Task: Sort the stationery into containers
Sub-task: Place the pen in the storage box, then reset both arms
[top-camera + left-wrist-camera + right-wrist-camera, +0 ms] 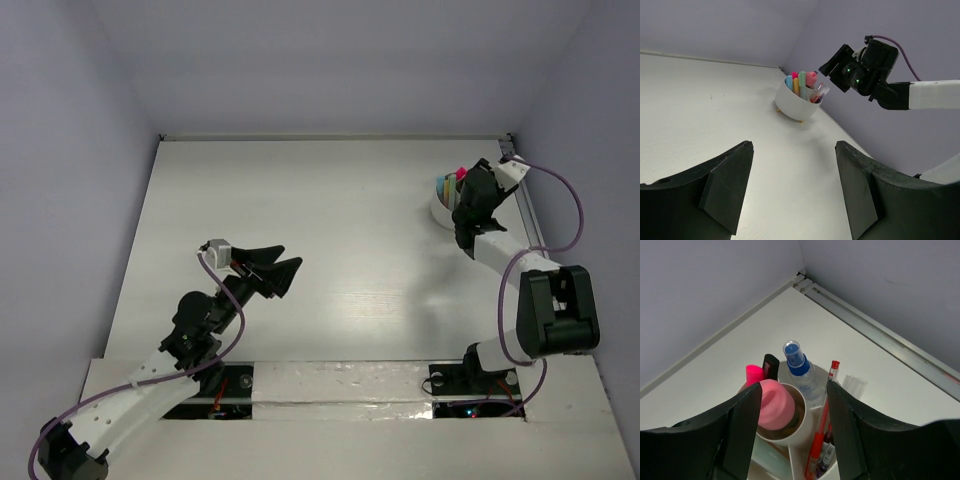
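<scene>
The white round cup point(437, 208) stands at the far right of the table, with pink, yellow and blue stationery point(452, 181) upright in it. In the left wrist view the cup point(792, 106) holds pink, yellow, pale-green and blue markers point(801, 83). My right gripper point(463, 207) hovers just above the cup, open and empty. The right wrist view looks down between its fingers point(740, 430) at the cup point(801, 434), a pink round-topped item point(774, 404), a blue-capped clear tube point(799, 365) and red pens point(821, 440). My left gripper point(268, 268) is open and empty above the table's middle left.
The white table point(340, 200) has grey walls behind it and on both sides, and a metal rail point(875, 330) runs along its far right edge. The cup stands near that corner. The right arm point(920, 95) reaches above and to the right of the cup.
</scene>
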### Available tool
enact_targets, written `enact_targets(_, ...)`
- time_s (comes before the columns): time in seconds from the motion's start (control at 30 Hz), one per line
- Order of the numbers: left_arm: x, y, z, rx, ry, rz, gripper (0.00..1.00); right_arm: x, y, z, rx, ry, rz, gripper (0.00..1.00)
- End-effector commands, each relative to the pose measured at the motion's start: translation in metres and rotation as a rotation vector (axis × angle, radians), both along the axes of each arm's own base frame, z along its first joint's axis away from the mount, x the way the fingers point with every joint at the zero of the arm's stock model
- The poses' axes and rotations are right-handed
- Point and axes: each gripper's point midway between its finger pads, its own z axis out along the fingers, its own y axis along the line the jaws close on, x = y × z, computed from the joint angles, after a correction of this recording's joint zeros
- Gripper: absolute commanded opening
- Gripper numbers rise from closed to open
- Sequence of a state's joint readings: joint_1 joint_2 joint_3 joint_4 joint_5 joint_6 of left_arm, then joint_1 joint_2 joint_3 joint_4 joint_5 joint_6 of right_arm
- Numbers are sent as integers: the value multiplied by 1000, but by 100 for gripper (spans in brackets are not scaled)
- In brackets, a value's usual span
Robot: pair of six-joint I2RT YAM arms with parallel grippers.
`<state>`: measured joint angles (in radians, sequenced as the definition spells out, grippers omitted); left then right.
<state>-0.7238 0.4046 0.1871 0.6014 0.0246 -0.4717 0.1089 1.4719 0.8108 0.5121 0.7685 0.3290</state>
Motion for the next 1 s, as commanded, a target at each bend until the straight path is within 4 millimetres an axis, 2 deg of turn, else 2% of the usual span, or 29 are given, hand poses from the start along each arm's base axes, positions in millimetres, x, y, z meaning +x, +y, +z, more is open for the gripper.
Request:
enact_targets(0.0,-3,2,12,-32,-45,-5,64,-11,1,15,33,-35,3,61)
enact_targets(0.03,-3,1,11,-28,-44,-6,64,-14,2,18,38,-29,9,62)
enact_targets(0.07,-3,1,11,-27,-43,-6,64,-18,3,34,44,-61,21,62)
enact_targets(0.13,-2,1,11,-29,-41,-5,64,-23,12,42,64,-48,76,62)
enact_targets(0.17,-2,1,11,-29,-41,-3,65,-24,17,52,79,-62,110,62)
enact_targets(0.2,-2,2,13,-39,-37,-2,67,-33,22,71,99,-97,145,63)
enact_targets(0.27,-1,3,19,-69,-28,3,73,-40,52,82,154,-103,306,63)
enact_targets(0.3,-2,3,23,-86,-27,-1,76,-51,74,105,177,-159,447,99)
enact_targets(0.37,-9,-1,36,-121,-39,-45,81,-65,110,124,175,-185,668,100)
enact_targets(0.4,-13,-3,44,-138,-58,-72,87,-77,142,144,190,-202,847,100)
enact_targets(0.43,-16,-4,50,-149,-59,-87,91,-90,152,160,204,-218,912,100)
enact_targets(0.47,-20,-5,64,-174,-65,-112,95,-101,161,165,210,-200,967,100)
enact_targets(0.5,-21,-6,67,-175,-52,-120,99,-111,166,174,222,-206,1001,100)
enact_targets(0.53,-25,-4,87,-201,-68,-129,99,-132,172,196,230,-266,1055,100)
enact_targets(0.63,-34,0,108,-221,-57,-147,99,-169,173,227,219,-374,1099,100)
enact_targets(0.67,-38,7,129,-244,-79,-136,99,-195,170,246,188,-447,1110,100)
enact_targets(0.7,-40,12,132,-235,-72,-123,99,-207,168,254,172,-483,1112,100)
enact_targets(0.77,-49,28,158,-264,-117,-89,99,-227,160,264,159,-532,1084,100)
enact_targets(0.8,-53,36,163,-254,-138,-68,99,-243,157,271,148,-574,1078,100)
enact_targets(0.87,-60,53,180,-265,-181,-17,99,-247,155,265,155,-576,1069,100)
enact_targets(0.97,-48,69,175,-218,-155,104,99,-241,156,246,179,-524,1067,100)
